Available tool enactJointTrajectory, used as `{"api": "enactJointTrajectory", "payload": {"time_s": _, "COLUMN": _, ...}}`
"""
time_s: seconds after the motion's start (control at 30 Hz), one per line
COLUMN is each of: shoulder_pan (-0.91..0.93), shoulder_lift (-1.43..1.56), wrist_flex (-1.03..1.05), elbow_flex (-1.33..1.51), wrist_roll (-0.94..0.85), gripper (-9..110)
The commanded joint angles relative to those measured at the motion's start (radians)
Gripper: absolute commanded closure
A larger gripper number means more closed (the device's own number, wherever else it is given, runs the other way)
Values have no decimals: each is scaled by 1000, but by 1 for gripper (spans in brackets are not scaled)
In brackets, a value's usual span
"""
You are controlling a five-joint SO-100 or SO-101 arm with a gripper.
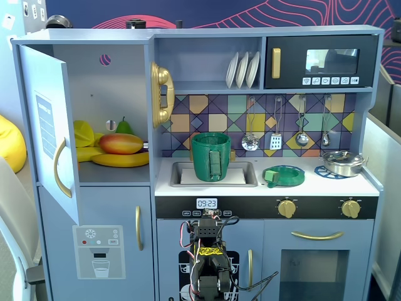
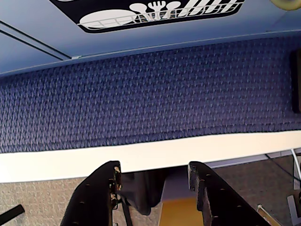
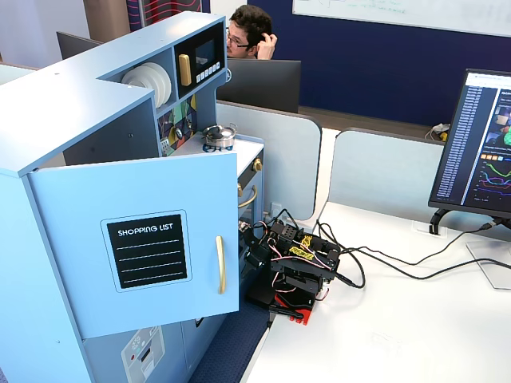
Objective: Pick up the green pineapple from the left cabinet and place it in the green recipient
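Below the toy kitchen's front panel, the arm [image 1: 208, 260] sits folded low, and in the wrist view its pincer [image 2: 155, 181] points down toward a strip of blue carpet [image 2: 150, 94] and a white edge. Its two black jaws stand well apart, with nothing between them and nothing touching either one; the pincer is open and empty.

Up in the left cabinet [image 1: 119, 44], whose door [image 1: 47, 132] is swung wide open toward the camera, a heap of toy fruit lies on the shelf: a red-orange mango [image 1: 121, 143] on top of a banana [image 1: 122, 160], with a darker green pear [image 1: 124, 127] behind them and something yellow at the left. The green pineapple cannot be picked out among them in any view.

On the counter, the green recipient [image 1: 210, 157] stands upright in the sink [image 1: 182, 168], its strap handle facing forward. Just to its right lies a low green dish [image 1: 284, 175], and farther right a silver pot [image 1: 343, 162] rests on the burner.

From the side fixed view, the cabinet door's outer face shows a "SHOPPING LIST" label [image 3: 148, 250], and the arm crouches beside the kitchen's base.
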Motion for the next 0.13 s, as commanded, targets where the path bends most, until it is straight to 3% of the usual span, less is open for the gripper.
{"api": "enactJointTrajectory", "payload": {"time_s": 0.0, "shoulder_pan": -12, "shoulder_lift": -15, "wrist_flex": 181, "elbow_flex": -2, "wrist_roll": -3, "gripper": 92}}
{"api": "enactJointTrajectory", "payload": {"time_s": 0.1, "shoulder_pan": -12, "shoulder_lift": -15, "wrist_flex": 181, "elbow_flex": -2, "wrist_roll": -3, "gripper": 92}}
